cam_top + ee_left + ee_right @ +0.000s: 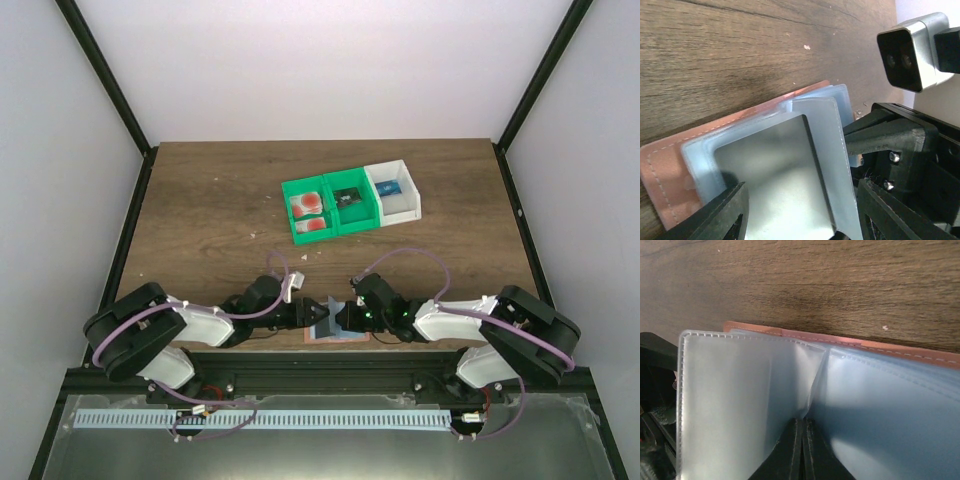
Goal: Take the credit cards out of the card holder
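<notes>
Three cards (307,205) lie in the green bin (357,220) above centre. The card holder (331,329) sits bottom centre: your right gripper (801,440) pinches one clear leaf, the left gripper (800,215) stands open around another. Next, check that leaf for a card

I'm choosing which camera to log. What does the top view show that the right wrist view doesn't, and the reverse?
Only the top view: the green bin with three cards, the white bin, left arm, right arm. Only the right wrist view: clear sleeves and a stitched rim, right jaws shut on a sleeve. Both: the card holder on the wooden table.
</notes>
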`<move>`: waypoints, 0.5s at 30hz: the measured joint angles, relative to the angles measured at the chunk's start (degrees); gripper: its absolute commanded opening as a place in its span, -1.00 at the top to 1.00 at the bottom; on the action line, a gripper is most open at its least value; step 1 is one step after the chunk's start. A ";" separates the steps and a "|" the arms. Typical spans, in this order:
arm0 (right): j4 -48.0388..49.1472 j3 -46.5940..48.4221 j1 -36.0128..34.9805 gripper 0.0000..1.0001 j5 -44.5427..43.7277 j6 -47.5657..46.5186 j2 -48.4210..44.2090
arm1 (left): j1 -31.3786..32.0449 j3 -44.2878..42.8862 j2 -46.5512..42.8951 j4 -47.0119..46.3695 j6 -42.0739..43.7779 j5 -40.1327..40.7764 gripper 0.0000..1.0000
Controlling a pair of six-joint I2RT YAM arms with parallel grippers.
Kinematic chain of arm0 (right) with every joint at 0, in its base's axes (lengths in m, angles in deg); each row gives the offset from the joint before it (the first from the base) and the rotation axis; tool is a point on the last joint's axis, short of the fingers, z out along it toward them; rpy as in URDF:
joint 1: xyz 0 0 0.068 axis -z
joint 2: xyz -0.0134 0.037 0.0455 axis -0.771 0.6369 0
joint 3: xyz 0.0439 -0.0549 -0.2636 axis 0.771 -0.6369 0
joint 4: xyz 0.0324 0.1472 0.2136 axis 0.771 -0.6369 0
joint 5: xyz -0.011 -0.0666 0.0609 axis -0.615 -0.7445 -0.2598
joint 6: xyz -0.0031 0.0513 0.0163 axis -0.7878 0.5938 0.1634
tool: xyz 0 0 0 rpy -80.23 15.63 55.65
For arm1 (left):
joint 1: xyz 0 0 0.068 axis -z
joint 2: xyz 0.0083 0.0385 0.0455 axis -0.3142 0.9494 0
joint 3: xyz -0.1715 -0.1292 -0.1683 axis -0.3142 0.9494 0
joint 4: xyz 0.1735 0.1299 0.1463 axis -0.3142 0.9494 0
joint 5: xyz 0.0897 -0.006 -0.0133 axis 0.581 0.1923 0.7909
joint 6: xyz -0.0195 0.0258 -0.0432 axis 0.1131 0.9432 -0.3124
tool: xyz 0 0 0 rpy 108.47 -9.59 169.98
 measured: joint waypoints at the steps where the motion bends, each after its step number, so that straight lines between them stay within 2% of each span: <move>1: 0.02 -0.02 0.00 0.99 -0.02 0.00 0.00 | 0.00 0.02 0.00 -0.26 -0.26 -0.28 -0.23; 15: -0.68 -0.17 0.00 0.95 -0.31 -0.04 -0.74 | 0.00 -0.48 -3.30 0.44 -0.96 -1.77 -0.23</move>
